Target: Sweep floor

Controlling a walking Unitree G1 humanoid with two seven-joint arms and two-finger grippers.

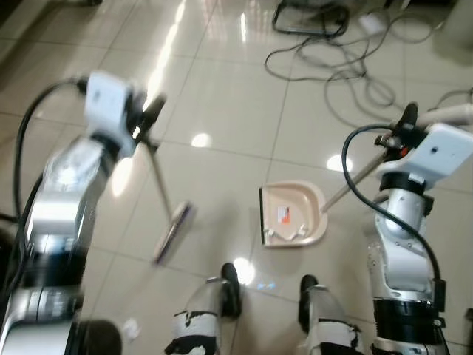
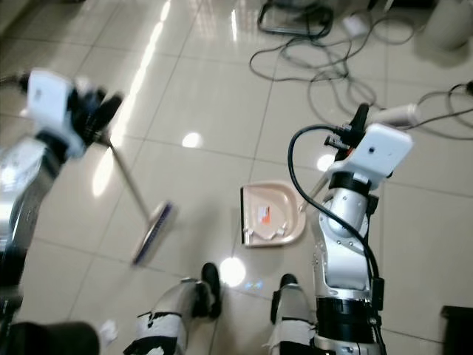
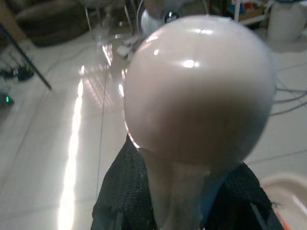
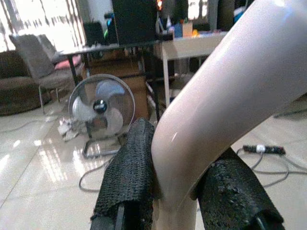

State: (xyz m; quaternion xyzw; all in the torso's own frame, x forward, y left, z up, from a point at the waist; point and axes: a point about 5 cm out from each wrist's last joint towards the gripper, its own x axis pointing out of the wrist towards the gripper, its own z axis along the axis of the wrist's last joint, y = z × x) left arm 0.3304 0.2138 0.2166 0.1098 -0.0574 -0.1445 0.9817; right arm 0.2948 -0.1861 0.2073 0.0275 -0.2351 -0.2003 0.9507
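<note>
My left gripper [image 1: 151, 111] is shut on the top of a broom handle [image 1: 159, 177]; its rounded pale knob [image 3: 196, 86] bulges between the black pads. The broom head [image 1: 172, 233] rests on the tile, left of my feet. A beige dustpan [image 1: 292, 216] lies flat on the floor ahead of my feet, mouth facing left, with a small white scrap inside. Its long pale handle [image 1: 355, 177] rises to my right gripper [image 1: 405, 122], which is shut on it; the curved handle [image 4: 225, 96] runs between the black pads.
Black cables [image 1: 332, 66] tangle across the floor at the back. A small white scrap [image 1: 131, 325] lies by my left foot. A floor fan [image 4: 103, 110], a chair and desks stand across the room. Glossy tiles reflect ceiling lights.
</note>
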